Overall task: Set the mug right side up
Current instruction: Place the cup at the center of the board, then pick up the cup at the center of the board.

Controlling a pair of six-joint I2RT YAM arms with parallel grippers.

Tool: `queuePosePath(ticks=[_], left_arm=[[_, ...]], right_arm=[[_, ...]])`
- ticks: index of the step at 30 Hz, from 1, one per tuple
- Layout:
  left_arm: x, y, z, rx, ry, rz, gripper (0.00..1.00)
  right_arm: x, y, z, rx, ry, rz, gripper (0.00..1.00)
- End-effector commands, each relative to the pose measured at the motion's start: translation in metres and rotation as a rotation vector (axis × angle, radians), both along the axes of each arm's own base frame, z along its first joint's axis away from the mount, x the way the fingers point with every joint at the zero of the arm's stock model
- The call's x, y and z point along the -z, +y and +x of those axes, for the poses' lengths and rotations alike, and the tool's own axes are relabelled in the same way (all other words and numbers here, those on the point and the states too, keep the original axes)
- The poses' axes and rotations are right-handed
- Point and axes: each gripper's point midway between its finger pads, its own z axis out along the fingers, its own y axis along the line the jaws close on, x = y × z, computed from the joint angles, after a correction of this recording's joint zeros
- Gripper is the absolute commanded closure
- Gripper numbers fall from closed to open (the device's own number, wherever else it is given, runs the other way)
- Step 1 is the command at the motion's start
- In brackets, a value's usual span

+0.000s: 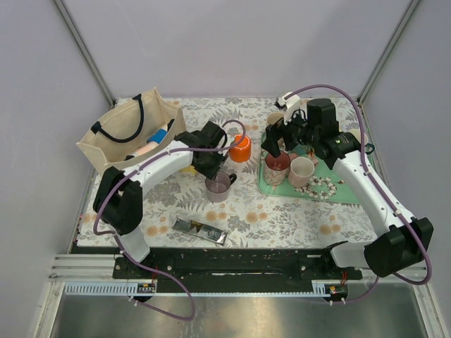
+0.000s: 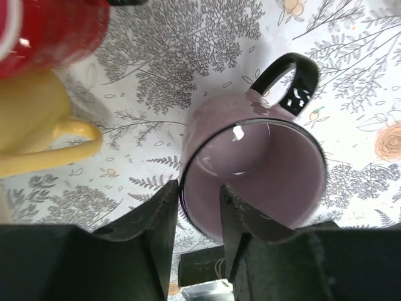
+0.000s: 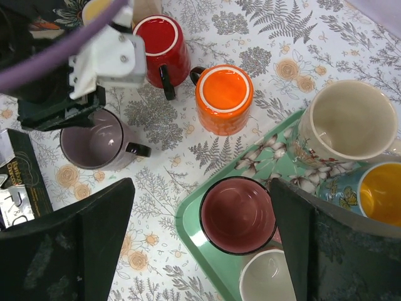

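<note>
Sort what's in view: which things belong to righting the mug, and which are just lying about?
Job: mauve mug, left gripper.
Lying about: orange mug, red mug, yellow mug, green tray, tote bag, foil packet.

**No wording legible in any view**

The one item that bears print is the dark foil packet (image 1: 201, 229), lying at the lower centre of the overhead view. Its face shows light marks there, too small to make out. The same packet (image 3: 14, 185) appears at the left edge of the right wrist view, where pale letters run across it. They are cut off by the frame and blurred, so no word, brand or number can be read.
</note>
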Motion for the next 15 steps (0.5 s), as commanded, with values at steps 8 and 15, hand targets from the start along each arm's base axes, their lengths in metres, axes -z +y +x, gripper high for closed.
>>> queuePosePath(ticks=[8,15], left_arm=[[-0.159,0.047,0.041,-0.144,-0.355,-0.256,0.47],[-0.237,0.101,0.055,-0.095,-0.649,-0.161,0.35]], right_arm=[[-0.004,0.029,0.001,-0.084,0.038,0.042,0.06],[0.027,0.09,-0.024,-0.214,0.199,0.0,0.07]])
